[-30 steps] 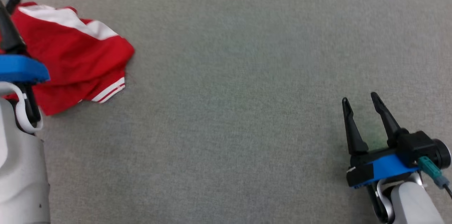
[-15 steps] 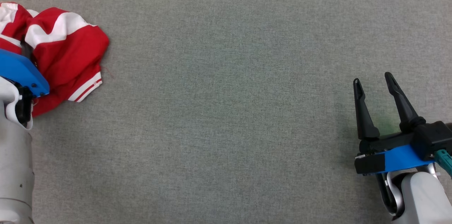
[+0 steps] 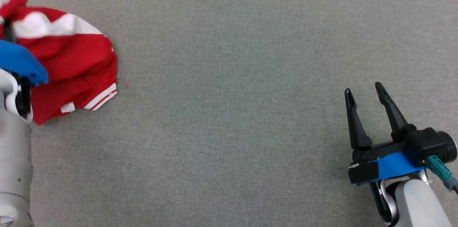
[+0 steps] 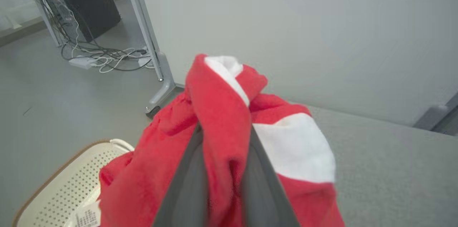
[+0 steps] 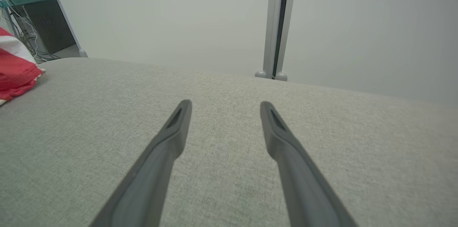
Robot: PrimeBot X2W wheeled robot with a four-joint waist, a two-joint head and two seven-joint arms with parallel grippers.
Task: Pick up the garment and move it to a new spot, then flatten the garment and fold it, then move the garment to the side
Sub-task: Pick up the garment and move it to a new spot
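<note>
- Red-and-white soft fabric garment, L wrist view: mostly red w/ a broad white band on the right side and a white patch at the top of the raised fold.
- left gripper is pinched onto that fold. Both dark fingers press its sides w/ only cloth between them, so it has hold of the garment.
- Pinched fold stands up past the fingertips, peak pointing away from the wrist. Rest of the cloth drapes down on both sides of the fingers.
- Lower left of the same view: cream perforated basket w/ brown rim, partly hidden behind the hanging red cloth. A white label shows at the bottom edge.
- Head view: garment is a crumpled bundle at the far left of the grey woven fabric surface, next to the left arm's blue mount.
- Long axis runs approx far-to-near. White band crosses the upper part. A hem w/ two thin white stripes sits at the near right corner, pointing right.
- Can't tell if the lower edge touches the surface or hangs just above it.
- right gripper is at the lower right, well apart from the garment. Fingers are spread wide w/ nothing between them.
- R wrist view: both fingers splayed over bare grey surface. A bit of the red-and-white cloth shows at the left edge.
</note>
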